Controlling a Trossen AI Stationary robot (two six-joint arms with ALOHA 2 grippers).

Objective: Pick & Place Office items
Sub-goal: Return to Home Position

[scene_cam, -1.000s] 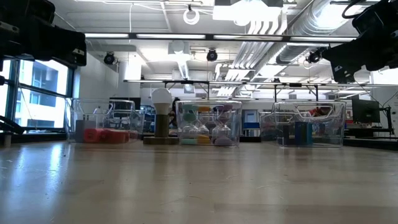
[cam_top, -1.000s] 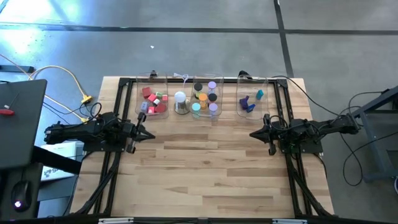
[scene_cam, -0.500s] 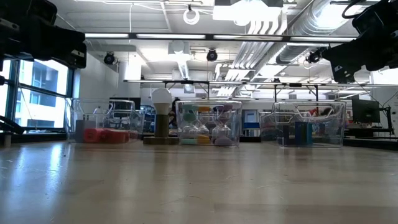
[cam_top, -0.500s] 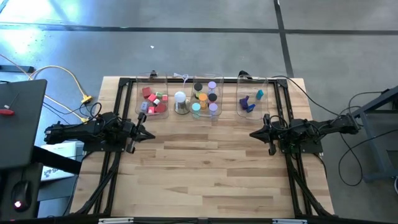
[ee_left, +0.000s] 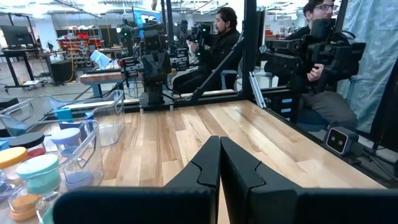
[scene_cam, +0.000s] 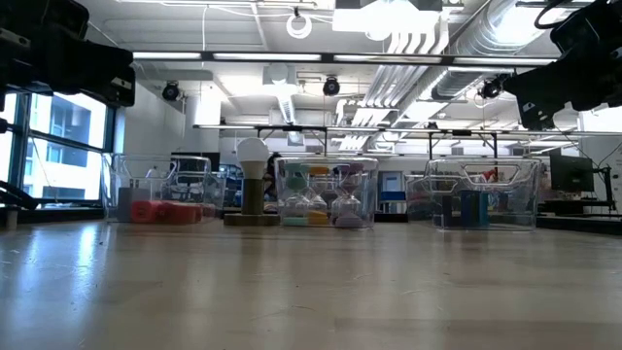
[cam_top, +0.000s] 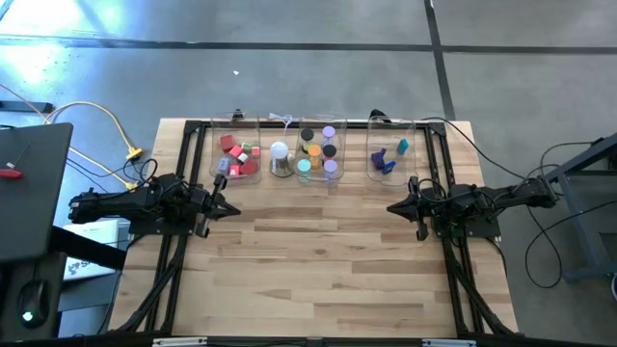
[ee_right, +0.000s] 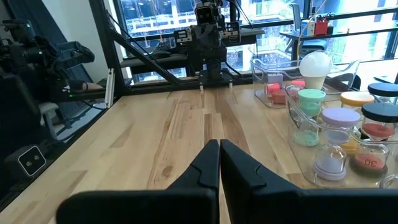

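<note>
- Wooden table point(cam_top: 328, 260) on a grey workshop floor; along its far edge stand three clear bins and a white lamp point(cam_top: 280, 152), which I use as my marker.
- My office items point(cam_top: 318, 154) all lie inside the bins, and I see none on the bare boards.
- Red and pink pieces point(cam_top: 236, 149) fill the left bin point(cam_top: 237, 122), just beside the lamp on my left arm's side.
- Teal, orange, purple and black pieces point(cam_top: 316, 152) fill the middle bin point(cam_top: 318, 123), just beside the lamp on the other side.
- Blue, purple and teal pieces point(cam_top: 388, 159) sit in the right bin point(cam_top: 390, 125), well apart from the lamp, beyond the middle bin.
- Sorted by colour like that, the placing looks finished to me; I judge only the parking of the arms is left.
- My left gripper point(cam_top: 231, 206) hangs nearer me than the lamp, off the left bin's near corner, with its fingers pressed together on nothing.
- My right gripper point(cam_top: 391, 207) faces it from across the boards, below the right bin and well apart from the lamp, fingers likewise closed and empty.
- Both arms lie low and folded along the table's side rails. I take that as a rest pose that keeps them clear of the bins.
- Beyond the table, my left wrist view shows a seated person point(ee_left: 217, 43) and another point(ee_left: 323, 56) at a bench.
</note>
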